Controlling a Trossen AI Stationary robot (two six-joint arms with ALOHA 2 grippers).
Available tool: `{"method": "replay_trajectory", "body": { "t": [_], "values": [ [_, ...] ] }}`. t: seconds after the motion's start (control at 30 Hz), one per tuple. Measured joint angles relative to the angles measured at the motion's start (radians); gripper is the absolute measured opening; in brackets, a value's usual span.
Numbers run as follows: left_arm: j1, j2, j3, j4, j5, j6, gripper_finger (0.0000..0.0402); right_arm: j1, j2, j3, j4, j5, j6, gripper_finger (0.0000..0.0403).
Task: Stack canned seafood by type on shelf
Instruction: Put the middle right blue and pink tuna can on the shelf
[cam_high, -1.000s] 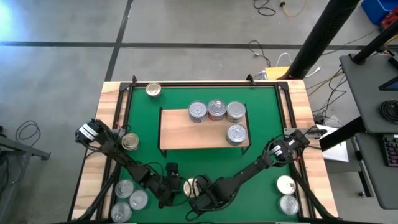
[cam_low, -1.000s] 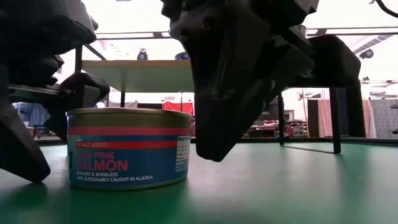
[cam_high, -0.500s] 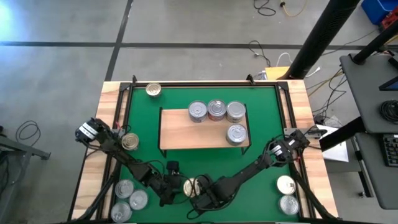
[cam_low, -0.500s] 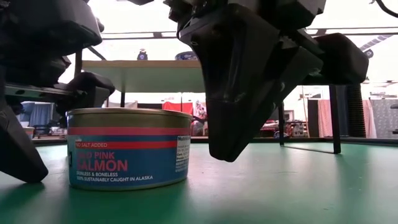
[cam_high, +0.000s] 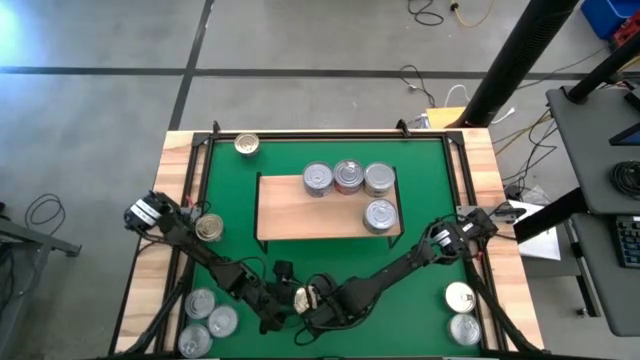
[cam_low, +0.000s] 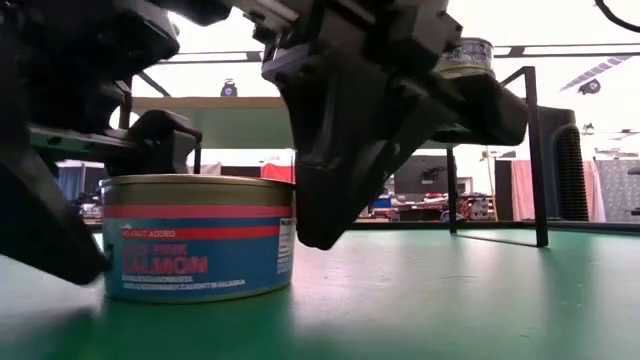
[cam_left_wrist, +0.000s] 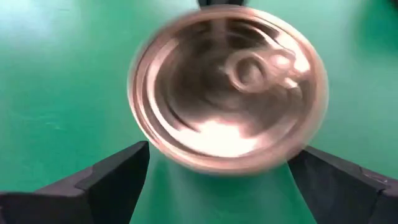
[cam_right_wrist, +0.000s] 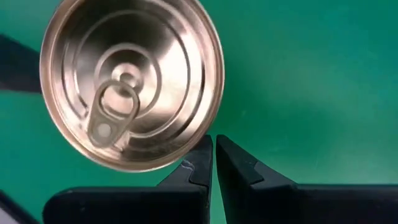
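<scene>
My left end effector (cam_left_wrist: 217, 180) has spread its fingers wider around the salmon tin (cam_low: 198, 237) since a second ago, released. My right end effector (cam_right_wrist: 213, 163) sits clenched beside it on the green mat (cam_high: 430, 200).

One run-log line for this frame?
left gripper: open, straddling salmon tin | right gripper: shut, beside tin | shelf: four tins

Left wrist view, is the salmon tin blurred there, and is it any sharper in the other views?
Left wrist view: the salmon tin is smeared by motion blur, its pull ring doubled. Right wrist view: the same lid is crisp, with soft glare. Low view: its label is blurred too, while the bright background washes out.
</scene>
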Motion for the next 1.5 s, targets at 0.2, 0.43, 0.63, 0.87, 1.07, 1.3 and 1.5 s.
{"method": "replay_trajectory", "body": {
  "t": [0.2,0.43,0.63,0.87,1.07,1.3,1.5],
  "values": [
    [-0.007,0.098,0.093,-0.006,-0.036,0.065,0.0363,-0.018,0.000,-0.001,-0.015,-0.023,-0.030,0.0012],
    [-0.024,0.182,0.220,-0.064,-0.046,0.050,0.0363,-0.011,-0.002,0.002,-0.033,-0.044,-0.035,0.0012],
    [-0.025,0.188,0.236,-0.057,-0.041,0.056,0.0363,-0.007,-0.002,0.003,-0.036,-0.050,-0.037,0.0012],
    [-0.025,0.188,0.239,-0.070,-0.048,0.061,0.0362,-0.005,-0.002,0.006,-0.072,-0.094,-0.076,0.0012],
    [-0.025,0.189,0.241,-0.067,-0.048,0.069,0.0354,-0.007,-0.004,0.019,-0.118,-0.080,-0.071,0.0012],
    [-0.034,0.190,0.241,-0.066,-0.032,-0.001,0.0352,0.038,-0.008,0.057,-0.205,-0.122,0.004,0.0012],
    [-0.031,0.190,0.256,-0.088,0.000,-0.023,0.0389,0.094,-0.008,0.055,-0.276,-0.132,0.203,0.0012]
  ]
}}
